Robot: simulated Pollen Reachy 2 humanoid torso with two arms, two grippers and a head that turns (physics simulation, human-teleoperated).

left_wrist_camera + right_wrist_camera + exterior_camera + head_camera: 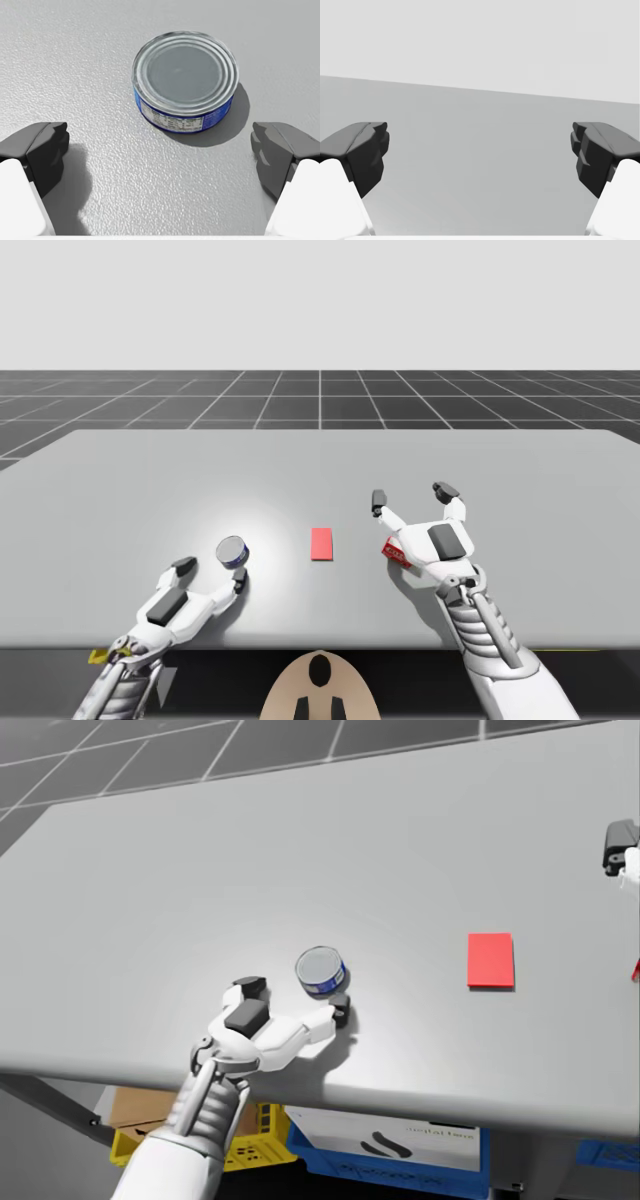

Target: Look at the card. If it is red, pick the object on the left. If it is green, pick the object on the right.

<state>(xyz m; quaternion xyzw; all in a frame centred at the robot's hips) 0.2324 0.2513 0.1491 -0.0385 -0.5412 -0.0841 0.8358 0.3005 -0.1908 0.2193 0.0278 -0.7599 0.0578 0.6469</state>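
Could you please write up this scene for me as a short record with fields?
card: red, flat on the table, between the two objects
left gripper: open, blue can just ahead, untouched
right gripper: open, holding nothing
left object: blue can, upright
right object: red object, partly hidden under the right gripper's palm
status: nothing picked yet
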